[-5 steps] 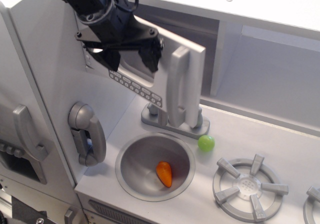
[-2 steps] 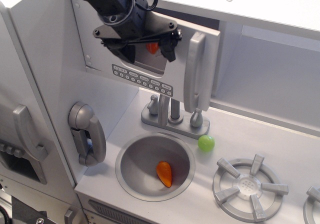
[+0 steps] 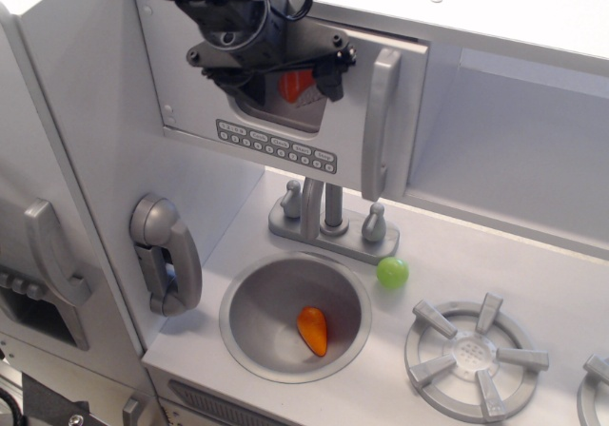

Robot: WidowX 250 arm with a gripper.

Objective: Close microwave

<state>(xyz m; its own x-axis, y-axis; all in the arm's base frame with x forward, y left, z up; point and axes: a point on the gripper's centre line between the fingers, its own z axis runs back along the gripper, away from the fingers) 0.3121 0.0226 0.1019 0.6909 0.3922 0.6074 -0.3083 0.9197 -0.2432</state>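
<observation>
The microwave [image 3: 285, 150] is the light grey door high on the toy kitchen wall, with a row of small buttons and a tall vertical bar handle [image 3: 381, 122] on its right side. The door stands almost flush with the cabinet front, only a thin gap at its right edge. An orange object [image 3: 293, 86] shows through the dark window. My black gripper [image 3: 285, 69] is pressed against the door's window area, left of the handle. Its two fingers [image 3: 331, 74] are spread and hold nothing.
Below the door are a grey faucet [image 3: 328, 219], a round sink [image 3: 295, 317] with an orange toy [image 3: 312, 330], a green ball [image 3: 392, 272] and a burner grate [image 3: 476, 355]. A grey phone [image 3: 164, 255] hangs at left. A doorless white cubby [image 3: 514, 150] lies to the right.
The door has swung from well open to nearly closed. My gripper moved right and back with it, staying against the window. The faucet is now uncovered.
</observation>
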